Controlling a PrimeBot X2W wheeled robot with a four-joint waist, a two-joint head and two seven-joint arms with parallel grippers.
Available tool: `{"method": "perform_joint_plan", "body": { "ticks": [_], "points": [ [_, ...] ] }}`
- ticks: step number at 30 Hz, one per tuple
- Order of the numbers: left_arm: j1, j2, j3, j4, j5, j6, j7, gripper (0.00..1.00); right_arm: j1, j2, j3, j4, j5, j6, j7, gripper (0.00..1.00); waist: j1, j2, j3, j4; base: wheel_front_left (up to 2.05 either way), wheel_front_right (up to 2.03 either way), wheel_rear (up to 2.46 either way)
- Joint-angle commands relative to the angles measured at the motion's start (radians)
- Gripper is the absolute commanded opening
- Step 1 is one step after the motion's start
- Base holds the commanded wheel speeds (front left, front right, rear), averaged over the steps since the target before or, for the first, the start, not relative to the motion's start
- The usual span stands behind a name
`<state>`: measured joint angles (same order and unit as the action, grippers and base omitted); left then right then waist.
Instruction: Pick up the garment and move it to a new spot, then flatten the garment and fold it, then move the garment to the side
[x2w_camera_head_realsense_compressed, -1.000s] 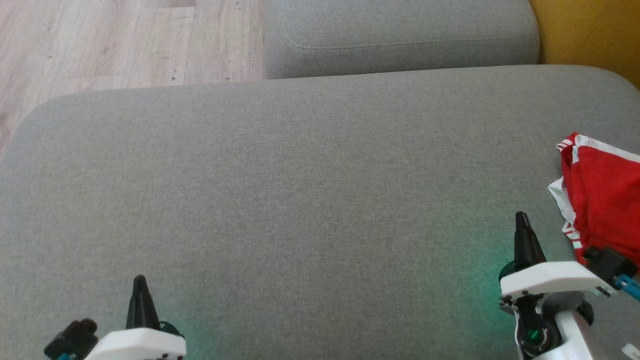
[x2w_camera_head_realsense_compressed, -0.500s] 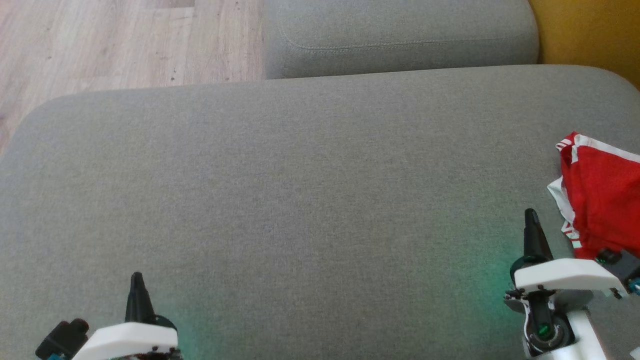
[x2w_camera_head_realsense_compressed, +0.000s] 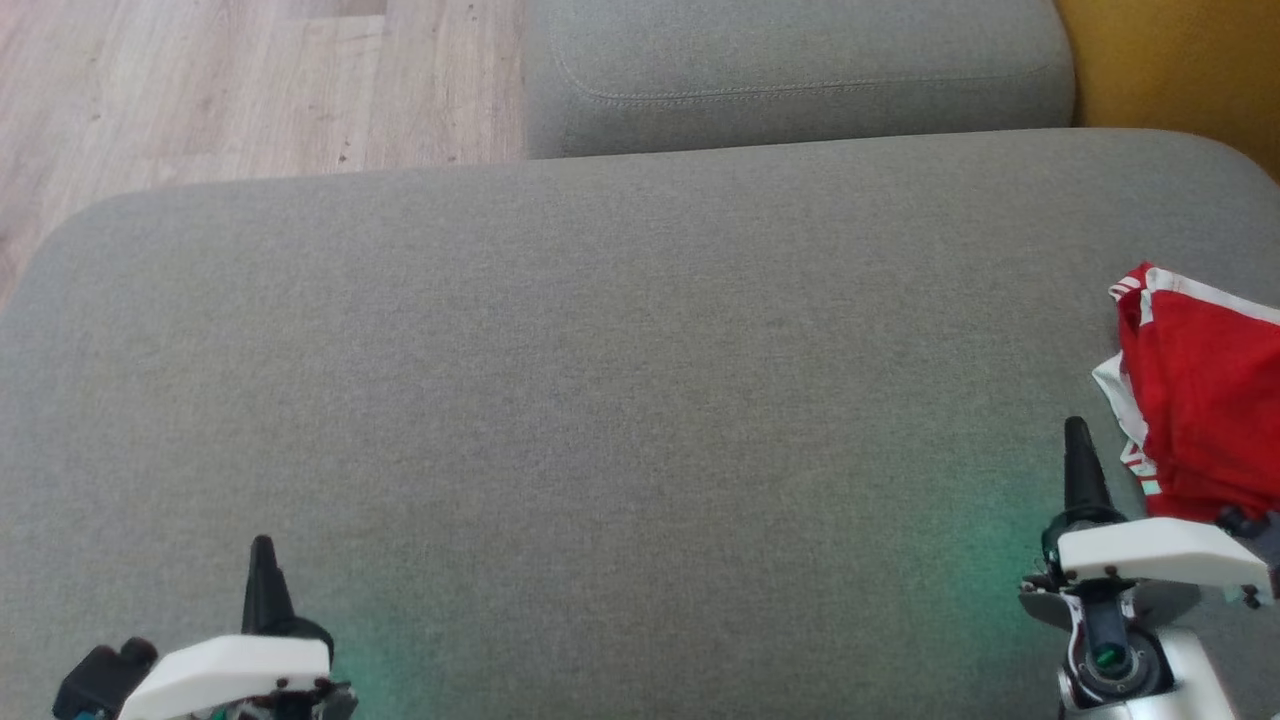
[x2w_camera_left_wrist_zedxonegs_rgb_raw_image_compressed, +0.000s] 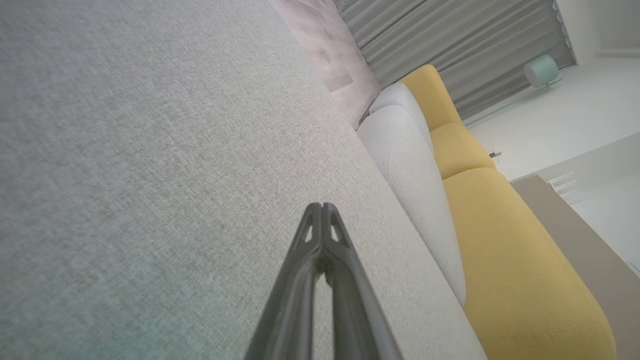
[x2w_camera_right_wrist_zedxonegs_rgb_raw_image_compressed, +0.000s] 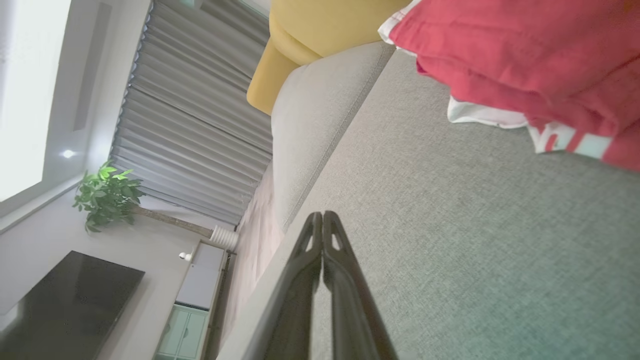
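Observation:
The garment (x2w_camera_head_realsense_compressed: 1205, 400) is red with white trim and lies bunched at the far right edge of the grey cushion (x2w_camera_head_realsense_compressed: 620, 380), cut off by the head view's border. The right wrist view shows the garment (x2w_camera_right_wrist_zedxonegs_rgb_raw_image_compressed: 525, 60) at its top right. My right gripper (x2w_camera_head_realsense_compressed: 1076, 432) is shut and empty, a short way left of the garment's near corner and apart from it; its tips (x2w_camera_right_wrist_zedxonegs_rgb_raw_image_compressed: 322, 216) are pressed together over bare cushion. My left gripper (x2w_camera_head_realsense_compressed: 262, 548) is shut and empty at the lower left, far from the garment, with its tips (x2w_camera_left_wrist_zedxonegs_rgb_raw_image_compressed: 321, 206) together.
A second grey cushion (x2w_camera_head_realsense_compressed: 800, 70) sits behind the big one, with yellow upholstery (x2w_camera_head_realsense_compressed: 1180, 70) at the back right. Wooden floor (x2w_camera_head_realsense_compressed: 200, 90) lies beyond the cushion's far left corner. In the right wrist view a plant (x2w_camera_right_wrist_zedxonegs_rgb_raw_image_compressed: 105, 197), curtains and a dark screen stand farther off.
My right gripper has drifted a little to the right, closer to the garment. My left gripper has shifted slightly left. The garment lies as it did.

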<state>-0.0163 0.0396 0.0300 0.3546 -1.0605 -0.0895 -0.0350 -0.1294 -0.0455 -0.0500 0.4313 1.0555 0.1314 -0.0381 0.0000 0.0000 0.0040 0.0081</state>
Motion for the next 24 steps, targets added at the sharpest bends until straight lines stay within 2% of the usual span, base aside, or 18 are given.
{"method": "perform_joint_plan", "body": {
  "ticks": [1,24],
  "points": [
    [-0.055,0.007,0.026,-0.038,-0.035,-0.009,0.008,0.0,-0.019,-0.004,0.004,-0.046,0.038,0.0,0.013,0.0,0.0,0.0,0.0,0.0,0.0,0.0,0.0],
    [-0.072,0.009,0.053,-0.071,-0.275,-0.024,0.074,0.0,0.0,-0.004,-0.028,-0.112,0.279,-0.001,0.078,0.0,0.0,0.0,0.0,-0.004,0.0,0.0,0.0]
  ]
}}
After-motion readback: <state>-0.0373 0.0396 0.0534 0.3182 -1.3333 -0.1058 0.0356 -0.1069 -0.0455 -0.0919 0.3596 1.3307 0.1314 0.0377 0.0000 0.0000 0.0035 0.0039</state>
